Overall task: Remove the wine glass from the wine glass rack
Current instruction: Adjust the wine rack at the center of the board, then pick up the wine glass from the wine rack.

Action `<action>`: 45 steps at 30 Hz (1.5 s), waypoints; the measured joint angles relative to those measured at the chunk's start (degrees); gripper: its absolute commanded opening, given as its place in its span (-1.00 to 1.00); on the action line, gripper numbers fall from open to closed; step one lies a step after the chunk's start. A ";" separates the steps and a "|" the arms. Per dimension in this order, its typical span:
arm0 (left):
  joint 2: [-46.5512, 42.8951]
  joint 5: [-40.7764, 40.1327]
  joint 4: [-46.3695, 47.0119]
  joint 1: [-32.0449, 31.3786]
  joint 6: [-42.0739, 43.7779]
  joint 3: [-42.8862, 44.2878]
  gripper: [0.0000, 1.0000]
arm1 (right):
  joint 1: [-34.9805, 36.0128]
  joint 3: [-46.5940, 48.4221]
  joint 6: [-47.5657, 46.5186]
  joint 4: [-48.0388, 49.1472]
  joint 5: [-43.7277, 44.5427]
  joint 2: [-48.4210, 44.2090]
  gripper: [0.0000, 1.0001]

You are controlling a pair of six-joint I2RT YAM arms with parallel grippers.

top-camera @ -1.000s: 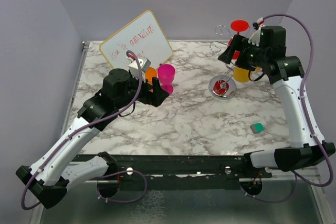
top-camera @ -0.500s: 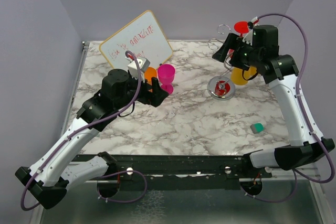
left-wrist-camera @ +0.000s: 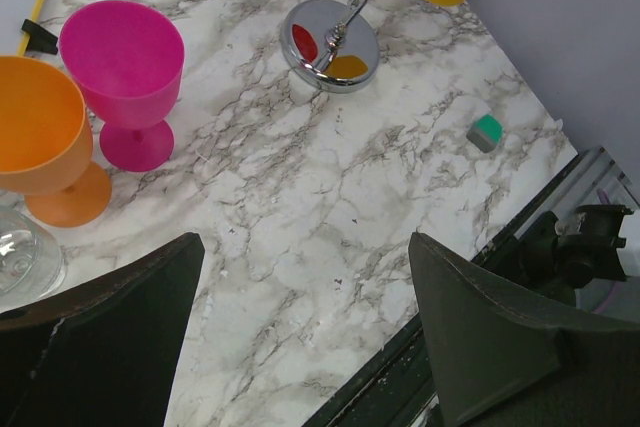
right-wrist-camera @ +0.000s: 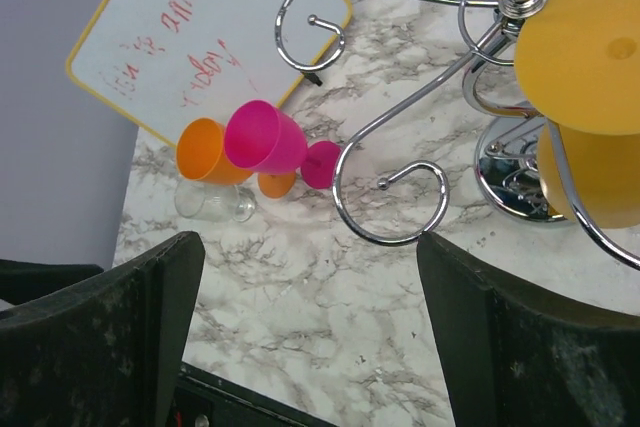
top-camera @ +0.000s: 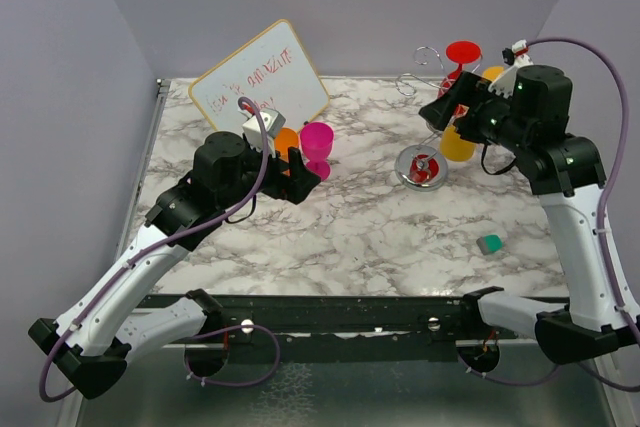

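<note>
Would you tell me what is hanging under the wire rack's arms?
A yellow glass hangs upside down from the rack. A red glass shows its foot too; its bowl is covered by the right gripper.

My left arm (top-camera: 140, 262) folds out to an elbow at the near left corner of the table (top-camera: 350, 237), and its forearm climbs inward over the left half. The left gripper (top-camera: 303, 169) sits high there, aimed right, jaws spread wide with nothing between them. In the wrist view its dark fingers (left-wrist-camera: 100, 337) stand far apart. My right arm (top-camera: 585, 237) elbows at the near right corner, and its forearm rises steeply along the right edge. The wrist bends left near the far right corner. The right gripper (top-camera: 440, 109) hangs high, pointing left, jaws wide and gripping nothing.
</note>
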 measured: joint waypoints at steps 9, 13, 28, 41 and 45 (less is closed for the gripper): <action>0.00 0.00 -0.15 0.00 -0.02 0.00 0.70 | 0.17 4.98 -1.68 -0.13 9.77 -3.04 0.81; 0.00 0.00 -0.17 0.00 -0.02 -0.15 0.70 | 0.04 9.35 -3.04 -0.02 17.09 0.74 0.80; -0.44 -0.63 -0.85 0.00 0.31 -0.96 0.70 | -23.15 -0.28 -1.29 5.51 -2.03 5.49 0.56; -0.26 -1.03 -1.09 0.00 0.90 -0.94 0.70 | -34.27 -12.07 7.21 19.04 -25.62 4.79 0.30; -0.20 -1.29 -1.49 0.00 0.92 -0.94 0.70 | -34.42 -13.88 9.14 21.81 -29.44 4.83 0.22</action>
